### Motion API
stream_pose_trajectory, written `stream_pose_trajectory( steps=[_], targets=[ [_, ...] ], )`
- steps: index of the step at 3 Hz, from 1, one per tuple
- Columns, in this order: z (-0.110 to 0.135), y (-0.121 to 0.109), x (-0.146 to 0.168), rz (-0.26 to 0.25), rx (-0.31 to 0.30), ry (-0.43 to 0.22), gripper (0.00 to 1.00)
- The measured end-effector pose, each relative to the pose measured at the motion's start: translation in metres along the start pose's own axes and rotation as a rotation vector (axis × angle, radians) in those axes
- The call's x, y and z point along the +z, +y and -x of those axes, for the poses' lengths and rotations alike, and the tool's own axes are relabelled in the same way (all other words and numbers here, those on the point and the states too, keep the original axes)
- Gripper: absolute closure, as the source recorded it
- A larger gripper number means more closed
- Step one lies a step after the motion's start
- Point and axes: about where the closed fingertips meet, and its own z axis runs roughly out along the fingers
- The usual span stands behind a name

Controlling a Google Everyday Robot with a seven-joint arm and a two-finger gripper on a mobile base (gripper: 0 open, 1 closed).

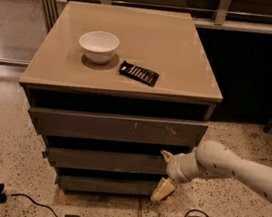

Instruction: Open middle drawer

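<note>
The robot's white arm reaches in from 3 o'clock, its gripper (165, 173) at the 3 o'clock end of the middle drawer (103, 160), fingers spread apart, one above and one below the plain grey front. The scratched drawer (118, 127) lies at its 12 o'clock, the bottom drawer (105, 184) at 6. A white bowl (99, 46) and dark packet (139, 73) rest on the cabinet top (183, 56)

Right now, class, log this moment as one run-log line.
hand: open, at right end of plain dark grey middle drawer front | drawer: looks closed | phase: reaching to pull
</note>
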Motion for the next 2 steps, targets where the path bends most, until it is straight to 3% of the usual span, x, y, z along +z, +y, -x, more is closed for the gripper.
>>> stream_pose_trajectory(
  steps=[2],
  targets=[
    [0.001, -0.010, 0.013, -0.005, -0.009, -0.002, 0.00]
  ],
)
